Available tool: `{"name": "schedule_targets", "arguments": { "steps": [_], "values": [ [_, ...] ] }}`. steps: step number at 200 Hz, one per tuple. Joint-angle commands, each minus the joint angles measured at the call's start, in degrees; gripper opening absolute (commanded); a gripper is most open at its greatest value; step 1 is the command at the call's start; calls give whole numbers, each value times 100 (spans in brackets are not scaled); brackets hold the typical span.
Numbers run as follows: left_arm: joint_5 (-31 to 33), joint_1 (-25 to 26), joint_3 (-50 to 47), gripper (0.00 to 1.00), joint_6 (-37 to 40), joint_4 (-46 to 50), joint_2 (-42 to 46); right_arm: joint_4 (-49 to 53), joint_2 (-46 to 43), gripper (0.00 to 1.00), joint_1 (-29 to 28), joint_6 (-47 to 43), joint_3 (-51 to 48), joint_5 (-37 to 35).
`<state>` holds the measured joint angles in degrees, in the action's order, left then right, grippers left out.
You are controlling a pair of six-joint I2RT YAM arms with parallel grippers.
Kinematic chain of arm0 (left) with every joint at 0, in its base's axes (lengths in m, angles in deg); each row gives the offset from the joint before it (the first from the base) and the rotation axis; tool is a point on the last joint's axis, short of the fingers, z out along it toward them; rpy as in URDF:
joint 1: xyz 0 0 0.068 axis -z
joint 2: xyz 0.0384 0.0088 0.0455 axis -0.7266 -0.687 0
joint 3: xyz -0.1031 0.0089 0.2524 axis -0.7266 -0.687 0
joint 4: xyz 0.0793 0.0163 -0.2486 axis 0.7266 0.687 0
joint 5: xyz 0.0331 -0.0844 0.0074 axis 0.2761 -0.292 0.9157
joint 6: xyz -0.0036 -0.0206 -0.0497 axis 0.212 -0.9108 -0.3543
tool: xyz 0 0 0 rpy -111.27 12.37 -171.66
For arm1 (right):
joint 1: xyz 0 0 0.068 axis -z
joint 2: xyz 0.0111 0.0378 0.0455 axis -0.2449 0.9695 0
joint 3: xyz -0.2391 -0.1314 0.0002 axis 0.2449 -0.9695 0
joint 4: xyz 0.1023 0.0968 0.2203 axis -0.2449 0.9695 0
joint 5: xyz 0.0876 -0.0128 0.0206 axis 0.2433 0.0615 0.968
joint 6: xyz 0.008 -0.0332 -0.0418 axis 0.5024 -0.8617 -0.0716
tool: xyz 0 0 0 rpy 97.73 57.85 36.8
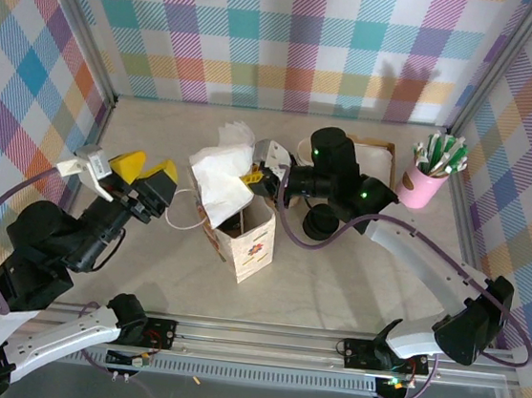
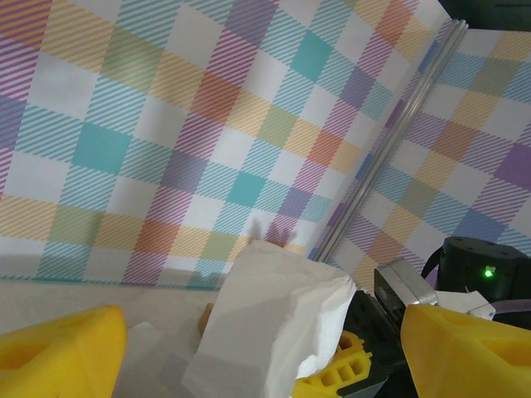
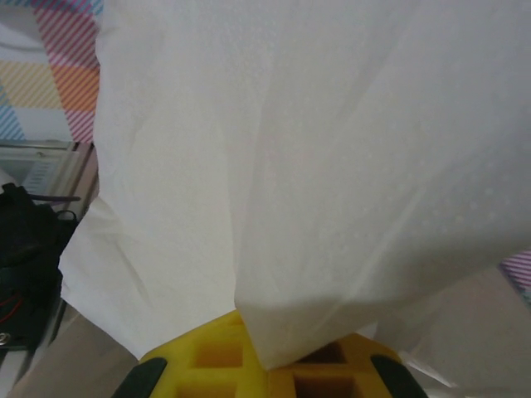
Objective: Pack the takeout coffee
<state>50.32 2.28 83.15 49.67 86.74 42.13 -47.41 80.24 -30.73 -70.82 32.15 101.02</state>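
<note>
While clamping the napkin [image 1: 219, 176] shut in the right gripper [image 1: 263, 168] above the bag [image 1: 253, 244] at mid-table, could catch the bag and tip it toward the near edge. Holds nothing in the left gripper [image 1: 146, 170], with jaws wide near the handle [image 1: 179, 220], so cannot brace it. Cannot place the coffee; perhaps hidden inside. Might spill it if stuffing blind.

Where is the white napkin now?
In the top view, the napkin sits mid-table above the open bag, held by the right gripper; the open left gripper is just to its left.
</note>
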Motion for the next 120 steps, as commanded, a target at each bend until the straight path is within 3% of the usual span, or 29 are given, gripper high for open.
{"name": "schedule_targets", "arguments": {
  "steps": [1,41,120],
  "values": [
    [55,47,-75,86,-26,-443,-56,-70,-171,0,43,-121,-130,-280],
    [12,46,-93,86,-76,-495,-109,63,-210,0,43,-26,-161,-317],
    [-80,45,-222,86,-200,-533,-89,1238,-441,0,43,-722,-382,1140]
  ]
}}
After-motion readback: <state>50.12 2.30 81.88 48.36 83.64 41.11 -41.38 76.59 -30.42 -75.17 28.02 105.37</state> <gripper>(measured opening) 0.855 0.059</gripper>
